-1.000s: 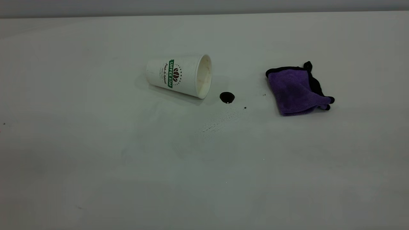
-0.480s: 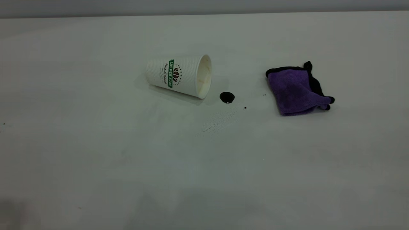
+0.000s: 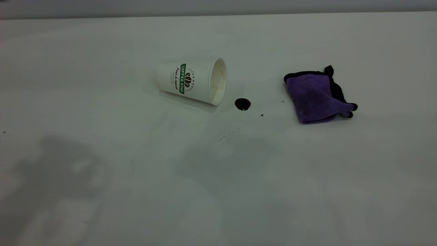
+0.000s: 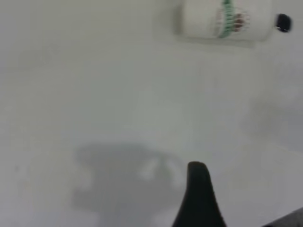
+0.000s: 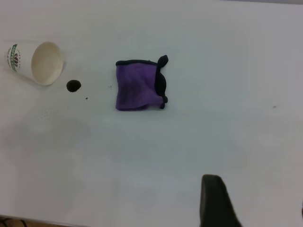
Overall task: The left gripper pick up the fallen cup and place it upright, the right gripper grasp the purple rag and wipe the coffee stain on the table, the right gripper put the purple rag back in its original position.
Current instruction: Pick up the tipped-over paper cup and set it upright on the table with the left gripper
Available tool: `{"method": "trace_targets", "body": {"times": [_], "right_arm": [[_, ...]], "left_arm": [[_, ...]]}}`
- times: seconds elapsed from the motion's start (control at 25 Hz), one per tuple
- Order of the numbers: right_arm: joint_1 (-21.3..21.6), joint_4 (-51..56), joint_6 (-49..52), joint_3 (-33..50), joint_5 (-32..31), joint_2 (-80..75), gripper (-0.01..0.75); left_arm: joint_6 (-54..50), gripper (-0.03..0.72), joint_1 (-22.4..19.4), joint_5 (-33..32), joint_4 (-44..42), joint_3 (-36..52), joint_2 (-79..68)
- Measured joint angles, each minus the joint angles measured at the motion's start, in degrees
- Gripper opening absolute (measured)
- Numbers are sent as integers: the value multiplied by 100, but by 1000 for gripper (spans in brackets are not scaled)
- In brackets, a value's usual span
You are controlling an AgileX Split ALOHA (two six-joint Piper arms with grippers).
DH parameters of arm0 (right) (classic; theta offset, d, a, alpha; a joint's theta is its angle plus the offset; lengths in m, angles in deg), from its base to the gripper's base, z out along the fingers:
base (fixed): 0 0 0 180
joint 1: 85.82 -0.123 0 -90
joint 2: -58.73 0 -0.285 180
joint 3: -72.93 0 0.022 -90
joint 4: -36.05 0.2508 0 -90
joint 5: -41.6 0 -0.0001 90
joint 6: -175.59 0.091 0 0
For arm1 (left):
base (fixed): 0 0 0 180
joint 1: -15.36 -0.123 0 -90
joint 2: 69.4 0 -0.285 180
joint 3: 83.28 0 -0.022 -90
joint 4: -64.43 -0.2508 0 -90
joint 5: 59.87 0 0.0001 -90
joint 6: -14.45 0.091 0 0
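Observation:
The cup (image 3: 191, 81) lies on its side on the table (image 3: 102, 109), with its mouth toward the coffee stain (image 3: 242, 104) just beside it. The purple rag (image 3: 315, 97) lies folded further right. Neither gripper shows in the exterior view; only their shadows fall on the near table. In the left wrist view the left gripper (image 4: 246, 194) is open and empty, well short of the cup (image 4: 227, 19) and stain (image 4: 283, 21). In the right wrist view the right gripper (image 5: 255, 194) is open and empty, high above and well short of the rag (image 5: 137, 85), stain (image 5: 73, 85) and cup (image 5: 35, 62).
A faint smear of tiny droplets (image 3: 232, 131) lies in front of the stain, and a dark speck (image 3: 262, 115) sits to its right. The table's far edge (image 3: 218, 15) runs along the back.
Cup, stain and rag have not moved. Dark arm shadows have spread onto the near left and near middle of the table.

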Motion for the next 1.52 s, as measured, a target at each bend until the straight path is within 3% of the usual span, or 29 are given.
{"method": "trace_targets", "body": {"times": [0.32,0.72,1.0,1.24,1.52], "right_arm": [[0,0,0,0,0,6,470],[0,0,0,0,0,6,470],[0,0,0,0,0,13,470],[0,0,0,0,0,13,470],[0,0,0,0,0,13,470]], "left_arm": [[-593,590,1273,619,-304,-1067,-2189],[-2992,590,2295,773,-2614,-3029,-4410],[-4874,590,2614,899,-4219,-4105,-5686],[-6479,590,2781,551,-5646,-4579,-6307],[-7254,590,2880,324,-6441,-4597,-6502]]}}
